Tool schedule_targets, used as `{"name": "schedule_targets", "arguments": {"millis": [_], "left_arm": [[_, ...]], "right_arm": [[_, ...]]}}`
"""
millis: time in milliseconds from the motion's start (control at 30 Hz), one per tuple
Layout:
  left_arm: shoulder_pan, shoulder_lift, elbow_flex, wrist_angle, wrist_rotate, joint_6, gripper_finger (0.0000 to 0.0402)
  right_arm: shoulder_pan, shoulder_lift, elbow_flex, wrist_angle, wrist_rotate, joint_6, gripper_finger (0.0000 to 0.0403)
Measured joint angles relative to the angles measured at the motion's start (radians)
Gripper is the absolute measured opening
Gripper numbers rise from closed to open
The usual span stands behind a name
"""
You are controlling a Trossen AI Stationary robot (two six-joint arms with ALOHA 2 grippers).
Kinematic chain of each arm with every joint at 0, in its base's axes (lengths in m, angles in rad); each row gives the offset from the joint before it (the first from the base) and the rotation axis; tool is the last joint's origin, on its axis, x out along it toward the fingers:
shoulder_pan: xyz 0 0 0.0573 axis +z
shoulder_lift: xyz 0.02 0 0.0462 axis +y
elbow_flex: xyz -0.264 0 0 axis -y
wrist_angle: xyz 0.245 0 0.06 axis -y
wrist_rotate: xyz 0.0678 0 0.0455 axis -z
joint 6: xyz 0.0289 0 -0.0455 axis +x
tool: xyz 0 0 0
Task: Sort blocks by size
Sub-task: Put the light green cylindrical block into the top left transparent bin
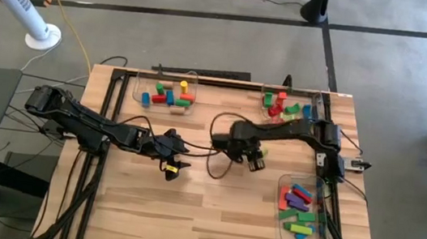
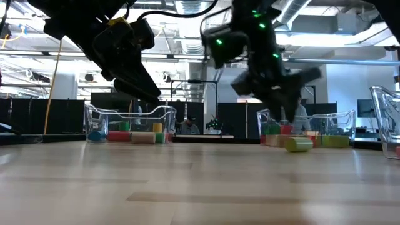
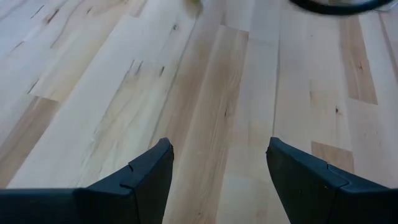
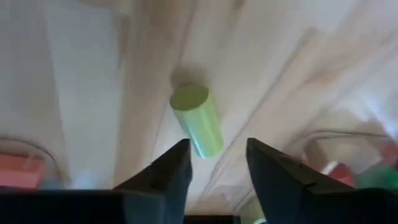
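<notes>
The right claw hangs over the middle of the worktop, fingers spread and empty, a light green cylinder lying on the wood just beyond them. The left claw hovers nearby, spread wide over bare wood. Other blocks fill three clear trays.

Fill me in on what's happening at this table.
Two arms are sorting blocks into clear trays. The right gripper hovers mid-table, jaws apart, over a light green cylinder lying loose on the table, not held. The left gripper waits open and empty nearby. The three trays already hold sorted blocks.
</notes>
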Motion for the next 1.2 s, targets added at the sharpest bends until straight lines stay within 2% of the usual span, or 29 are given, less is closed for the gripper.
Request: {"name": "schedule_targets", "arguments": {"millis": [167,267,367,533,767,933,1133,1200], "left_arm": [[-0.006,0.0,0.0,0.004,0.0,0.0,0.0248],[-0.006,0.0,0.0,0.011,0.001,0.0,0.0248],[-0.006,0.0,0.0,0.014,0.0,0.0,0.0248],[-0.006,0.0,0.0,0.027,0.001,0.0,0.0248],[-0.006,0.0,0.0,0.03,0.001,0.0,0.0248],[-0.006,0.0,0.0,0.03,0.001,0.0,0.0248],[-0.006,0.0,0.0,0.03,0.0,0.001,0.0248],[-0.006,0.0,0.0,0.03,0.0,0.001,0.0248]], "right_arm": [[0.029,-0.044,-0.166,0.03,0.031,0.07,0.0251],[0.019,-0.085,-0.253,0.069,0.03,0.109,0.0271],[0.019,-0.108,-0.324,0.135,0.016,0.105,0.0275],[0.036,-0.126,-0.398,0.24,-0.069,0.069,0.0276],[0.079,-0.116,-0.429,0.285,-0.075,0.056,0.0274],[0.126,-0.116,-0.422,0.29,-0.074,0.052,0.0249],[0.14,-0.116,-0.422,0.285,-0.074,0.052,0.0166],[0.139,-0.116,-0.422,0.283,-0.074,0.052,0.0149]]}}
